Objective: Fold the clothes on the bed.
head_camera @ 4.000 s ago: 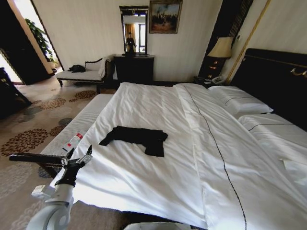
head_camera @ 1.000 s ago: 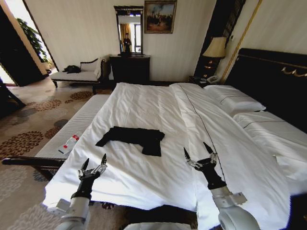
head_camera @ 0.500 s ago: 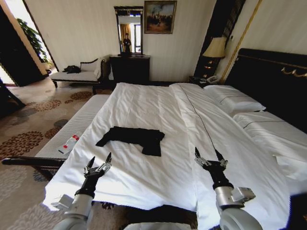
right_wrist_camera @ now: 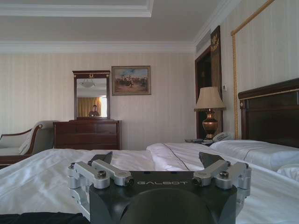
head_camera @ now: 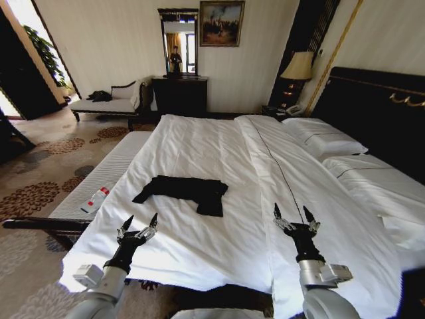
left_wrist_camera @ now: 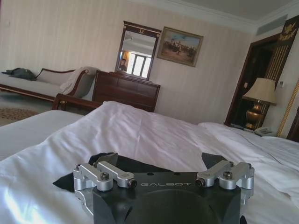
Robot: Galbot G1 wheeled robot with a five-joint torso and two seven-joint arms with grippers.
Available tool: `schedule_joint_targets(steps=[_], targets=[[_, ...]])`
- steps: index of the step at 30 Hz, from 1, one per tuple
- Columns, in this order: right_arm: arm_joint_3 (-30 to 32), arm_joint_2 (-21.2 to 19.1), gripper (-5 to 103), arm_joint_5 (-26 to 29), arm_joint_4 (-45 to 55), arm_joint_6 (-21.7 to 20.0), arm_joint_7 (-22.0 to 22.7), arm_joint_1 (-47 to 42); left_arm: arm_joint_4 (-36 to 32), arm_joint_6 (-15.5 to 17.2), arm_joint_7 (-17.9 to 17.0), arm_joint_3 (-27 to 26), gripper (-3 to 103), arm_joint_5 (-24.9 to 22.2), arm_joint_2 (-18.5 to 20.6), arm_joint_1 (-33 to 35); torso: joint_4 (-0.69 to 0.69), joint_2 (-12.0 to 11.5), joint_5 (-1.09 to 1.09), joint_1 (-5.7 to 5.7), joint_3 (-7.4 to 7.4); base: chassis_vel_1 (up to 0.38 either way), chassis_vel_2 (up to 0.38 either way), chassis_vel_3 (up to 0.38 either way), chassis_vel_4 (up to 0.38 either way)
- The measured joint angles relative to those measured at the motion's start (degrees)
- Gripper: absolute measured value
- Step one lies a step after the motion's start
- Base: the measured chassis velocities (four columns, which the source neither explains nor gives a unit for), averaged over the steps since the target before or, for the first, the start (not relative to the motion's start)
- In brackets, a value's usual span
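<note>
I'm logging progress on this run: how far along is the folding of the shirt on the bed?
Barely started. The black T-shirt lies rumpled and unfolded on the white bed, with nothing touching it. In hand: both arms are raised over the near edge, the left gripper and right gripper open and empty, short of the shirt. Left: reaching it, spreading it flat and making every fold.

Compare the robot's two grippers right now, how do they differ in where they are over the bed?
The left gripper hovers over the duvet near the bed's left edge, close to the black T-shirt; the right gripper hovers farther right, by the duvet's dark stripe, farther from the shirt. The left points diagonally toward the shirt; the right points more straight ahead. Both are open, empty, and short of the shirt.
</note>
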Motion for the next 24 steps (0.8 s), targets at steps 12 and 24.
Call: schedule_joint_targets(steps=[12, 24], targets=[[-0.2, 0.6, 100, -1.8, -0.5, 0.1, -0.1, 0.0, -0.3, 0.0, -0.1, -0.5, 100, -0.2, -0.4, -0.2, 0.0, 0.0, 0.0, 0.0, 0.0, 0.0, 0.0, 0.0, 0.0], [0.0, 1.0, 100, -2.7, -0.7, 0.0, -0.2, 0.2, 0.4, -0.3, -0.2, -0.2, 100, 0.0, -0.8, -0.4, 0.0, 0.0, 0.0, 0.0, 0.0, 0.0, 0.0, 0.0, 0.0]])
